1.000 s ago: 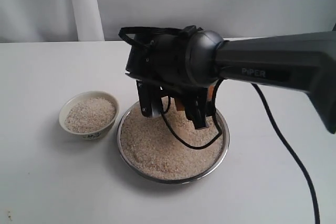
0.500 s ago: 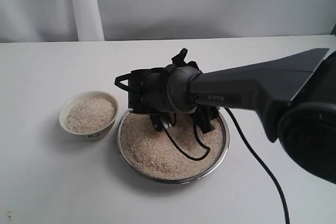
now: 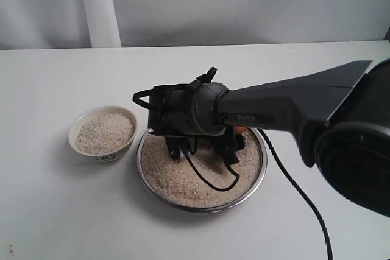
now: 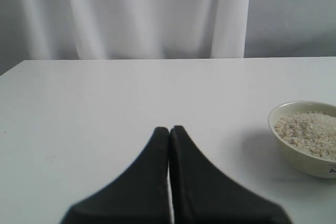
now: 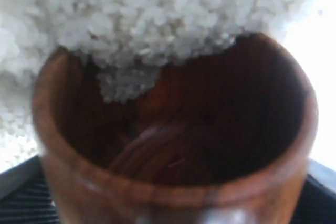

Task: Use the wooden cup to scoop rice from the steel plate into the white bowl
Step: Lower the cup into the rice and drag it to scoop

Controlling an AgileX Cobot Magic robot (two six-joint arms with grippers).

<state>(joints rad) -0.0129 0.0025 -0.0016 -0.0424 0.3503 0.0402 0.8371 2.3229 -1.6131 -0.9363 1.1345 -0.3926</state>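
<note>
The steel plate (image 3: 202, 206) sits at the table's middle, heaped with rice (image 3: 177, 178). My right gripper (image 3: 204, 146) is down in that rice, shut on the wooden cup (image 5: 173, 182). In the exterior view only an orange sliver of the cup (image 3: 239, 130) shows behind the wrist. The right wrist view looks into the cup's dark inside, its mouth pushed against the rice (image 5: 157, 19), with a few grains spilling in. The white bowl (image 3: 82, 147), left of the plate, holds rice (image 3: 105, 132). In the left wrist view, my left gripper (image 4: 169, 129) is shut and empty over bare table, the bowl (image 4: 299, 158) off to one side.
The right arm's black cable (image 3: 210, 172) loops over the rice and trails across the table (image 3: 49, 211) towards the front right (image 3: 304, 202). A white post (image 3: 97, 4) and a pale curtain stand behind the table's far edge.
The right arm has dropped from above the plate down to it, pushing the gripper and cup into the rice. The bowl and the plate have stayed put.
</note>
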